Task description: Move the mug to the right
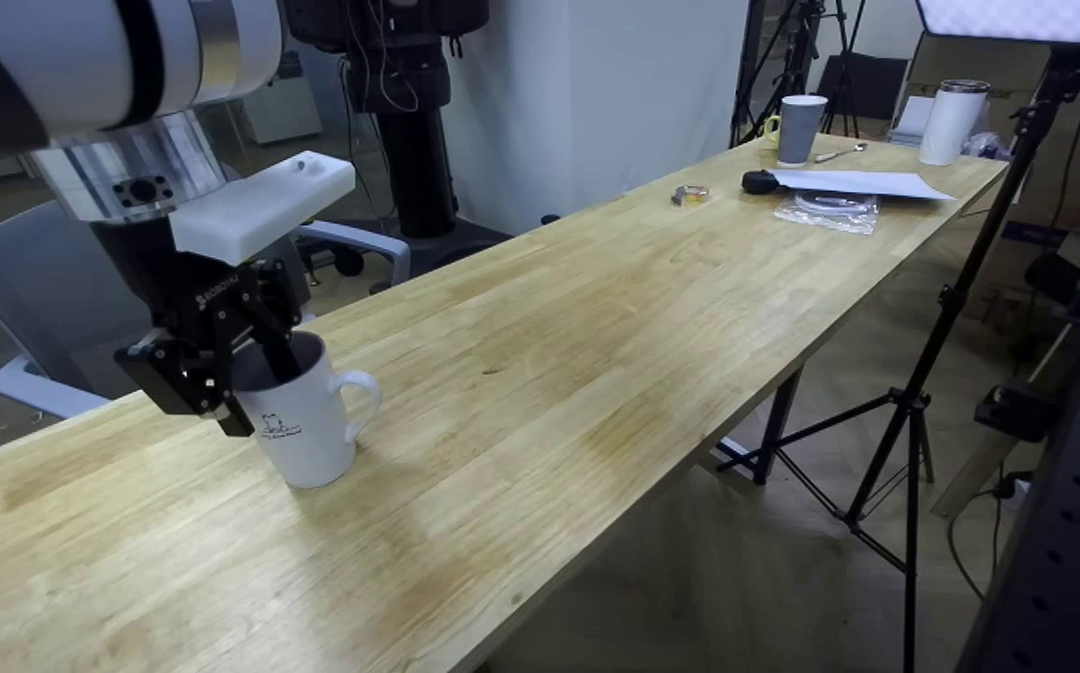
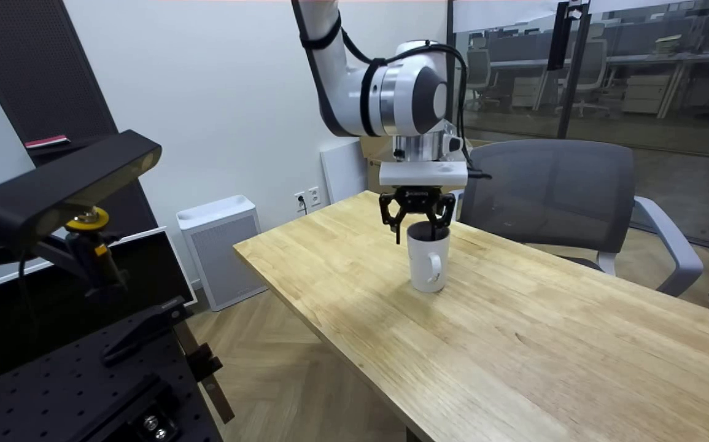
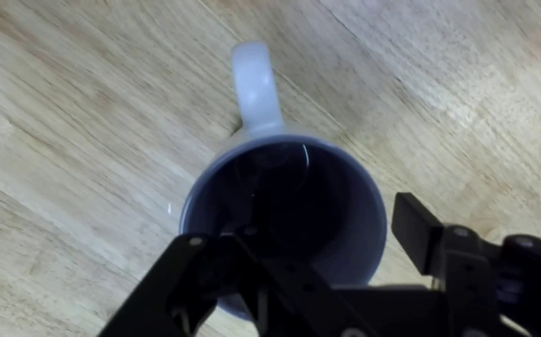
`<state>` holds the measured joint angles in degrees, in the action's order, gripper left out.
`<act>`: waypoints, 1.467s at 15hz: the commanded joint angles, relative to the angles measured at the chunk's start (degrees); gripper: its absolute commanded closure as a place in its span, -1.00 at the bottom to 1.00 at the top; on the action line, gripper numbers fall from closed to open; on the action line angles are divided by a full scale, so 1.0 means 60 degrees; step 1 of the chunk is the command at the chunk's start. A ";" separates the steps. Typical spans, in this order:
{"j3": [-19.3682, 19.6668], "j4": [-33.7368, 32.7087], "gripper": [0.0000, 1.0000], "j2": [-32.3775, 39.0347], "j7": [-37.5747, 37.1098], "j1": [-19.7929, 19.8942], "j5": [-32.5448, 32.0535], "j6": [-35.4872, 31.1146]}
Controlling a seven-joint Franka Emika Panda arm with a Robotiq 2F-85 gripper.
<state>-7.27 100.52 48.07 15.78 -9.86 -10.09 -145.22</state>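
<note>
The white mug (image 1: 310, 439) stands upright on the wooden table, with a small dark drawing on its side. It also shows in an exterior view (image 2: 423, 261), with its handle towards that camera. In the wrist view the mug (image 3: 331, 196) is seen from above, its dark inside open and its handle pointing up. My gripper (image 1: 261, 397) is open and straddles the mug's rim, as it also shows in an exterior view (image 2: 416, 236). In the wrist view (image 3: 336, 222) one finger is inside the mug and the other is outside, with a gap to the wall. The inner fingertip is hidden in the dark.
The wooden table (image 1: 596, 374) runs long. At its far end are a grey cup (image 1: 799, 131), a white tumbler (image 1: 953, 126), a spoon (image 1: 841, 152), paper (image 1: 862, 183) and a plastic bag (image 1: 829, 213). An office chair (image 2: 554, 190) stands against the table's side.
</note>
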 commanded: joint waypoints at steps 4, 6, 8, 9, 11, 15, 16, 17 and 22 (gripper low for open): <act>0.0177 -0.0231 0.62 0.0086 -0.0361 -0.0058 -0.0065 0.0358; 0.0172 -0.0197 0.90 0.0057 -0.0407 -0.0028 -0.0023 0.0462; 0.0194 -0.0159 1.00 -0.0001 -0.0493 -0.0011 0.0008 0.0559; 0.0227 -0.0155 1.00 -0.0032 -0.0560 -0.0024 0.0002 0.0666; 0.0262 -0.0201 0.95 -0.0106 -0.0592 -0.0031 -0.0008 0.0853; 0.0314 -0.0240 0.95 -0.0382 -0.0702 -0.0079 -0.0043 0.1110; 0.0318 -0.0245 0.95 -0.0456 -0.0738 -0.0096 -0.0050 0.1166; 0.0318 -0.0260 0.95 -0.0511 -0.0768 -0.0106 -0.0050 0.1204; 0.0293 -0.0202 0.95 -0.0745 -0.0821 -0.0089 -0.0010 0.1431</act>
<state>-5.75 98.90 45.84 13.19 -9.96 -9.93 -138.87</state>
